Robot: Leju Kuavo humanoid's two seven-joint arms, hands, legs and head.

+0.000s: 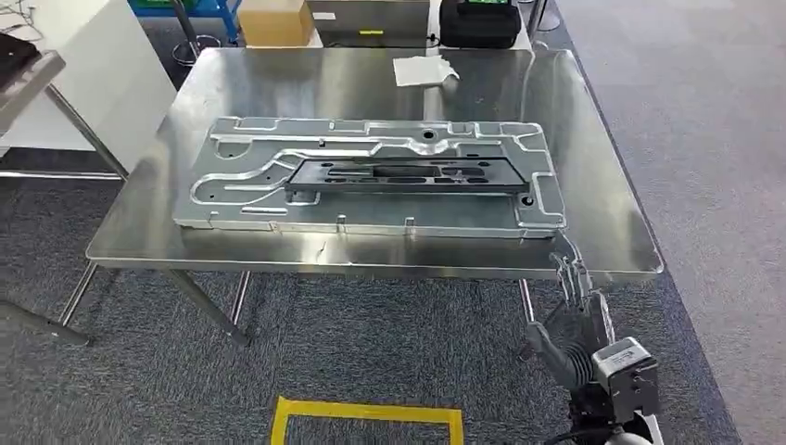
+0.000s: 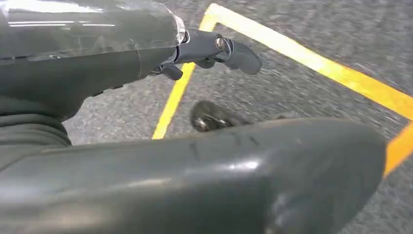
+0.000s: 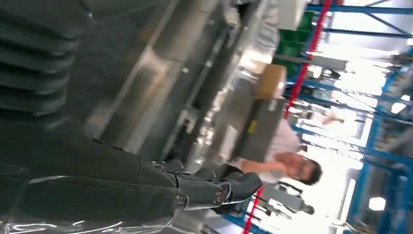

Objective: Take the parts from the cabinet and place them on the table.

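The big silver machined metal plate with its black frame is on the steel table, right hand empty, fingers loosely apart near its right corner, could clip it.

Bright even overhead light, glare on steel table, wrist views motion-blurred, backlit windows blown out

Table: polished, reflective steel. Plate: matt grey machined metal. Insert at centre: matt black. Floor: rough carpet.
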